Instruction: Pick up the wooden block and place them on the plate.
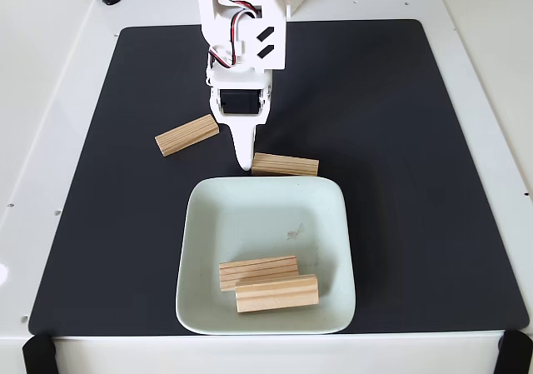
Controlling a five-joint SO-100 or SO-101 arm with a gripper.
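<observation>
Fixed view, looking down on a white table [58, 99] w/ a black mat [400, 141] on it. White robot arm [243, 32] comes in from the top edge, red/black wires showing at its wrist. Gripper [243, 162] points down toward the mat; one white finger [242, 145] tapers to a tip, the other finger isn't distinguishable from this angle, so can't tell if it's wide or narrow. Nothing visibly held.

Four light-wood blocks in total. Block 1 [186, 135]: up and to the left of the fingertip in the pic, near but apart, lying on the mat at a slight tilt. Block 2 [285, 165]: just right of the fingertip, its left end at or almost at the tip, can't tell if touching; it lies flat on the mat, roughly horizontal, right next to the plate's top rim.

Plate [200, 249]: pale mint-white, square w/ rounded corners, directly below the fingertip in the pic, its top rim close to the tip. Faint smudge near the plate's centre. Block 3 [258, 271] and block 4 [277, 294] lie inside the plate, in its lower part, well below the gripper; block 4 sits just in front of block 3, the two touching or overlapping, both roughly horizontal.
</observation>
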